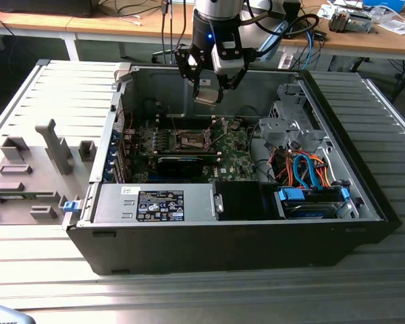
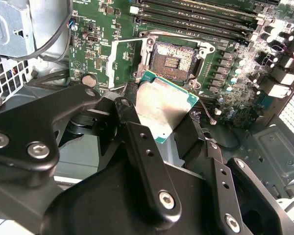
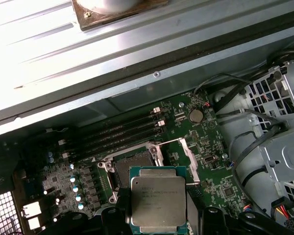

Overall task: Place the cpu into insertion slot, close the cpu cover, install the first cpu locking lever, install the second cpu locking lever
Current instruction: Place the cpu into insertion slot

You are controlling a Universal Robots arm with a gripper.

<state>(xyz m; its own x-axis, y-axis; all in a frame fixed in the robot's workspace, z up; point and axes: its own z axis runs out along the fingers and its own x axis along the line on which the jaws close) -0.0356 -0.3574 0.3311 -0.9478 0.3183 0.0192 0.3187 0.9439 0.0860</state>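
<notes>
1. The exterior view looks down from high up and a little way off. It sees the whole open computer case (image 1: 229, 236) on the ribbed tabletop (image 1: 189, 297), with the arm (image 1: 219, 20) above it.
2. The second wrist view sits very near, right behind the gripper (image 2: 161, 117). It looks past the black jaws at the green board (image 2: 225, 63).
3. The first wrist view also looks at the board from near. It sees farther out too, to the case wall (image 3: 137, 83) and the tabletop behind it.
4. Both wrist views share the cpu (image 3: 158, 203) and the empty socket (image 3: 134, 169). The exterior view sees these too, but small.
</notes>
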